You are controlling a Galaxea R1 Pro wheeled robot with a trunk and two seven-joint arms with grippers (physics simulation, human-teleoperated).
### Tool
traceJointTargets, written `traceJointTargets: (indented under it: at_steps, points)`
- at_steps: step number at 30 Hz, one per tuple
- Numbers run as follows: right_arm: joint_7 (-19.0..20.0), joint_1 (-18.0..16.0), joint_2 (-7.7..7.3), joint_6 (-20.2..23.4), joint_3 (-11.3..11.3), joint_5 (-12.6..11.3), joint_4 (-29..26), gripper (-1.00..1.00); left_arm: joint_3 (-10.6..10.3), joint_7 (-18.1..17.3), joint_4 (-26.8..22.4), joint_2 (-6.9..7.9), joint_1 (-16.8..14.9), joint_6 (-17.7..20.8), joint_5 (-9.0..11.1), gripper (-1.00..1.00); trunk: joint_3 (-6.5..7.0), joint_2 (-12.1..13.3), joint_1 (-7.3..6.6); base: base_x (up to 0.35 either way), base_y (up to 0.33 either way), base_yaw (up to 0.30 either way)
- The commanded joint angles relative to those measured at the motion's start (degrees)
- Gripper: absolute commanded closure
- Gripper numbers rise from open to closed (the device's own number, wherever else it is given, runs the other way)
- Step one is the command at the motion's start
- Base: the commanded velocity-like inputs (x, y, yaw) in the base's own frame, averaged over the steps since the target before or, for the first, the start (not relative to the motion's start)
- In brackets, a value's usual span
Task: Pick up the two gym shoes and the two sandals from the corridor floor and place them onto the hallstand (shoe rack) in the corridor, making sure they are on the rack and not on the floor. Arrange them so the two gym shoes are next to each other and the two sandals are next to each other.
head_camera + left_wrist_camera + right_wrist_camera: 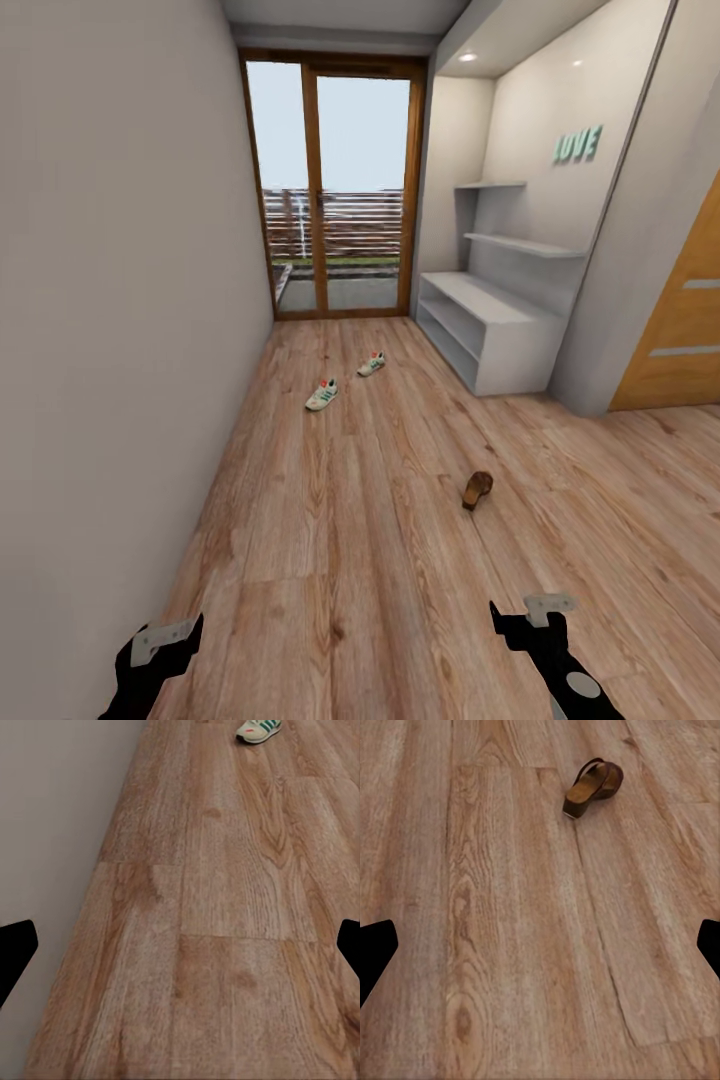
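Your left end effector (160, 650) and right end effector (530, 625) are hanging low over the wooden floor (400, 600), both spread wide and grasping nothing. Just ahead of the right one, a brown sandal (477, 489) is lying on the planks. Farther on, two sneakers (322, 394) (371, 364) are sitting near each other on the floor, while the shoe rack (490, 320) is standing against the right wall, beside the glass door (335, 190).
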Motion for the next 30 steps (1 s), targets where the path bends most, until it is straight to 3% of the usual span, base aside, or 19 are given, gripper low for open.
traceJointTargets:
  at_steps: [1, 30]
  points:
    - [0.0, 0.0, 0.00, 0.0, 0.0, 0.0, 0.0, -1.00, 0.0, 0.0, 0.0, -0.01, 0.0, 0.0, 0.0, -1.00, -0.19, -0.4, 0.23, 0.000, 0.000, 0.017]
    - [0.0, 0.0, -0.03, 0.0, -0.1, 0.0, -0.1, -1.00, -0.1, 0.0, 0.0, -0.04, 0.0, 0.0, -0.1, -1.00, -5.39, -12.0, 6.60, 0.000, 0.000, 0.003]
